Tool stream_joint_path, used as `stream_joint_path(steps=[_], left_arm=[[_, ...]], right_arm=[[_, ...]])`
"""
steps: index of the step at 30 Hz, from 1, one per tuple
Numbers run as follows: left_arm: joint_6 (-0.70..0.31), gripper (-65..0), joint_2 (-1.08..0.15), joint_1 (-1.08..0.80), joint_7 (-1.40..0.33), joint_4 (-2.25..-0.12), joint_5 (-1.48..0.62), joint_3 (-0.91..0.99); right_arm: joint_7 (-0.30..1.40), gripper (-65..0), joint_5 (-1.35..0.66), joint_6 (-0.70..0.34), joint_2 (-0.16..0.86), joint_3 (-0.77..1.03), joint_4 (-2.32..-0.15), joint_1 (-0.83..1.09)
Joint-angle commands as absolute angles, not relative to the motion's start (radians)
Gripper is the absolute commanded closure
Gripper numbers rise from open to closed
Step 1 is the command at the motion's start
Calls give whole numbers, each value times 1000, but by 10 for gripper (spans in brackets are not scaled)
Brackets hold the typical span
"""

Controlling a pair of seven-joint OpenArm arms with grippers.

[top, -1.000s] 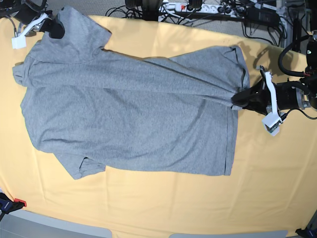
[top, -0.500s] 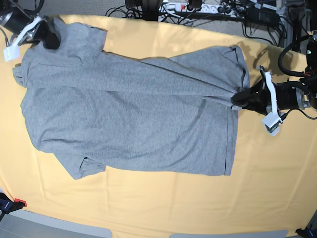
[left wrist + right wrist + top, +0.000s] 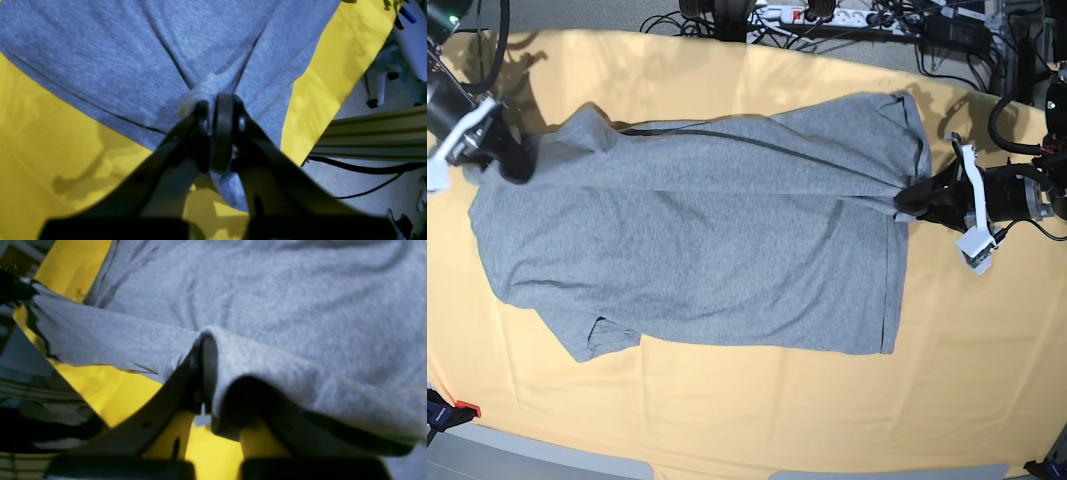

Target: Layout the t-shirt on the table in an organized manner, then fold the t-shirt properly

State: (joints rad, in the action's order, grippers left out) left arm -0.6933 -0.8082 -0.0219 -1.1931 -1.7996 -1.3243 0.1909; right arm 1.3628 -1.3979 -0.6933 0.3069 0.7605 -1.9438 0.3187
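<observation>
The heather-grey t-shirt [image 3: 697,250] lies spread across the yellow-orange table [image 3: 757,420], its far long edge folded over toward the middle. At the right end my left gripper [image 3: 907,203] is shut on a bunched pinch of the hem. The left wrist view shows that gripper [image 3: 213,106] with its jaws together and the t-shirt [image 3: 133,50] fanning out from the pinch. At the left end my right gripper [image 3: 517,160] is shut on the shoulder edge. In the right wrist view the t-shirt [image 3: 283,306] drapes over one finger of the gripper [image 3: 205,340].
Cables and a power strip [image 3: 817,15] run along the table's far edge. A red clamp [image 3: 462,408] sits at the near left corner. Bare yellow cloth [image 3: 987,360] stretches right of and below the shirt.
My right gripper has moved toward the near side and slightly left, dragging the shirt's far left shoulder with it and folding the far edge over. The left gripper has stayed put.
</observation>
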Motion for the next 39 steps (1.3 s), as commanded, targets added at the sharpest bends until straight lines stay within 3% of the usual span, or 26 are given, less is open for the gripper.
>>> stream_joint_path(steps=[1, 11, 16, 18, 29, 39], left_arm=[[-698, 0, -828, -8, -1170, -1811, -1345, 203], [-698, 0, -828, -8, -1178, -1811, -1344, 203], [-698, 0, -828, -8, -1179, -1811, -1365, 203], [-698, 0, -828, -8, -1179, -1811, -1365, 203], [-698, 0, -828, -8, -1182, -1811, -1366, 203], [-698, 0, -828, 22, -1148, -1811, -1358, 203]], right_arm=[[1322, 0, -1381, -698, 322, 739, -1961, 300], [1070, 0, -897, -698, 323, 493, -1961, 196], [922, 0, -696, -698, 322, 450, -1953, 178], [884, 0, -636, -648, 322, 451, -1926, 162], [849, 0, -562, -523, 322, 451, -1630, 9], [848, 0, -454, -393, 322, 451, -1617, -50]])
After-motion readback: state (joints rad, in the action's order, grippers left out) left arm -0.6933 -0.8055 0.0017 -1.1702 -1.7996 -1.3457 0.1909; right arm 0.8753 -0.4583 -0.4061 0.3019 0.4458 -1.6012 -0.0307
